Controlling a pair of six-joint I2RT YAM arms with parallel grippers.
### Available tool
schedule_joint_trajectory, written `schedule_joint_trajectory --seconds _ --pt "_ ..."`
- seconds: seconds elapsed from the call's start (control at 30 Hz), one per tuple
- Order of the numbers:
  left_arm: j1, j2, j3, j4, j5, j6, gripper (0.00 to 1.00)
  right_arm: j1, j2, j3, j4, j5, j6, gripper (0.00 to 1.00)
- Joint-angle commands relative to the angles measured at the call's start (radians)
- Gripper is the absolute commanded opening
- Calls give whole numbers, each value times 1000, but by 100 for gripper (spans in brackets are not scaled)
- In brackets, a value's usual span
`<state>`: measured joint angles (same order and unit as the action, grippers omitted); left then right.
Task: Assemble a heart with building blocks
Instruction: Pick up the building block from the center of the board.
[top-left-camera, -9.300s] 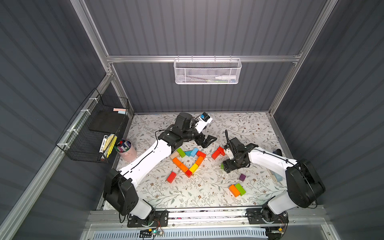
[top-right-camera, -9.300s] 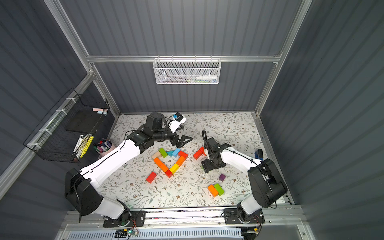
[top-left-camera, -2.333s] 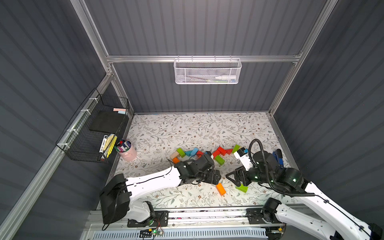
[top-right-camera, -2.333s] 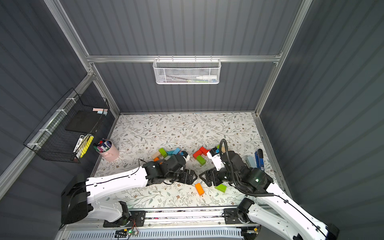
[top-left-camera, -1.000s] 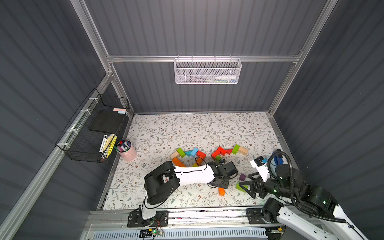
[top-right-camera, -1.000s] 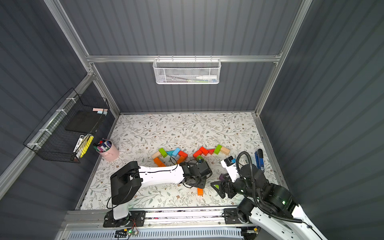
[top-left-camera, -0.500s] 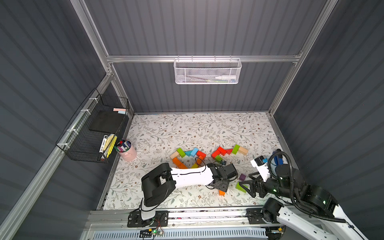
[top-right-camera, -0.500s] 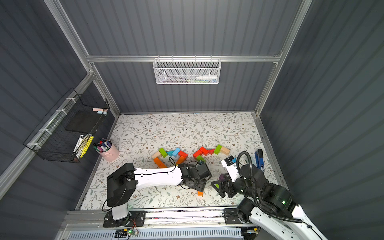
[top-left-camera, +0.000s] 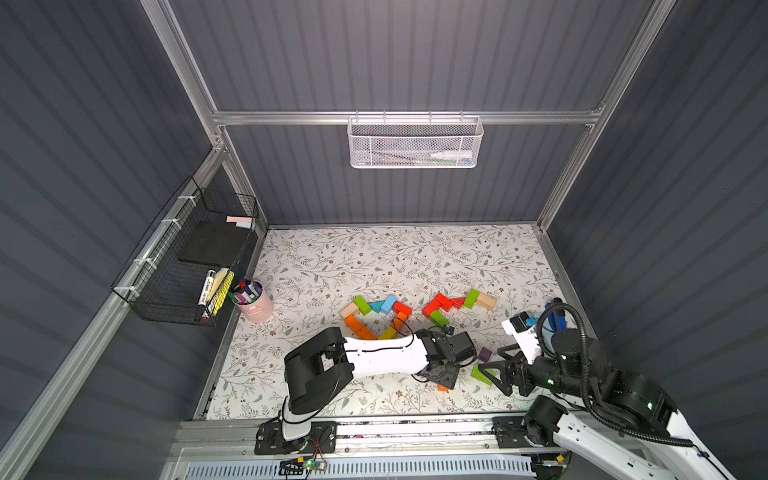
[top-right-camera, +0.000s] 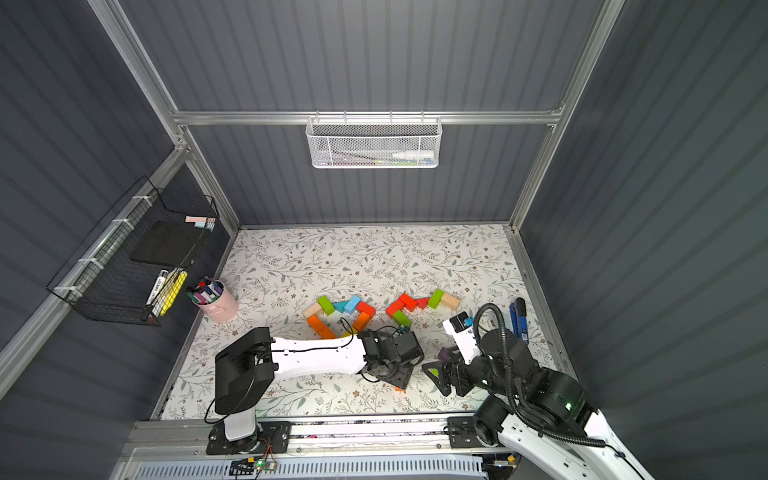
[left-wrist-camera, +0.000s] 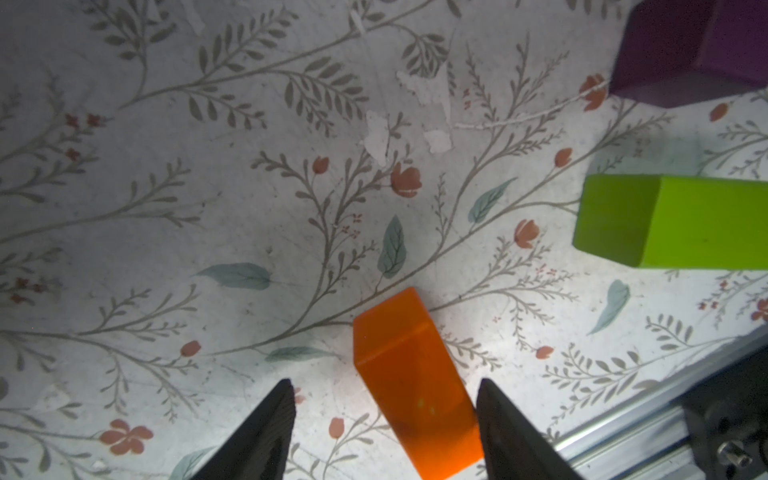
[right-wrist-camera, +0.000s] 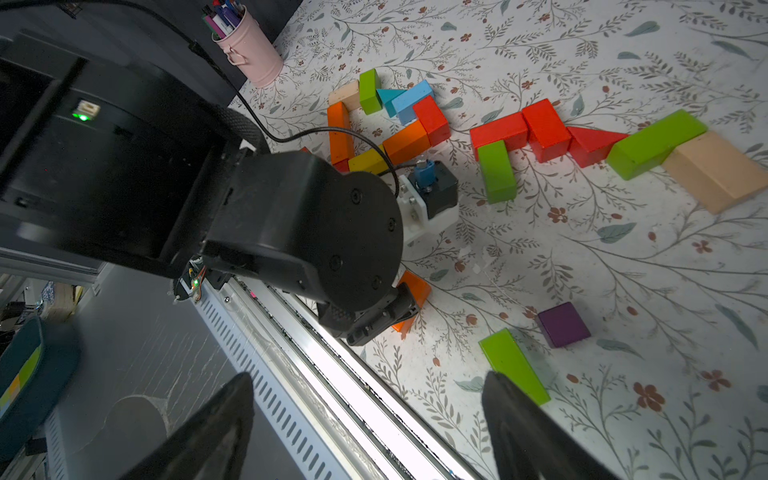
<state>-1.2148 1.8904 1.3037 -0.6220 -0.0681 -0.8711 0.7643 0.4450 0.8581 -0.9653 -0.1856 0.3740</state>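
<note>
An orange block (left-wrist-camera: 409, 374) lies on the floral mat near the front edge. My left gripper (left-wrist-camera: 384, 384) is down over it and open. The block touches one finger, with a gap to the other. In both top views the left gripper (top-left-camera: 440, 376) (top-right-camera: 392, 376) covers most of that block (top-left-camera: 443, 388). My right gripper (right-wrist-camera: 368, 382) hovers open and empty at the front right (top-left-camera: 496, 374), one finger beside a loose green block (right-wrist-camera: 513, 365). A purple cube (right-wrist-camera: 563, 324) sits close by. Two joined groups of building blocks (top-left-camera: 374, 316) (top-left-camera: 457, 303) lie mid-mat.
The metal front rail (top-left-camera: 395, 428) runs just in front of both grippers. A pink cup of markers (top-left-camera: 253, 301) stands at the left edge. A blue stapler (top-right-camera: 519, 318) lies at the right edge. A black wire basket (top-left-camera: 187, 266) and a white mesh basket (top-left-camera: 415, 141) hang on the walls.
My left gripper has come down over the orange block, which now shows less in the top views, and its jaws stand closer together. The right arm has risen and shifted.
</note>
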Motion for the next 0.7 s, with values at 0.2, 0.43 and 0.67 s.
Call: schedule_joint_trajectory --seconds 0.2,0.43,0.67 --pt "-4 3 -28 -39 10 3 57 -2 -42 0 -1 -37 -14 93" --pt "-5 0 -21 -14 -6 57 42 -2 -55 69 -86 -46 -38 99" --pt "-4 16 39 -1 -24 178 27 -2 -173 113 -175 31 -48 99"
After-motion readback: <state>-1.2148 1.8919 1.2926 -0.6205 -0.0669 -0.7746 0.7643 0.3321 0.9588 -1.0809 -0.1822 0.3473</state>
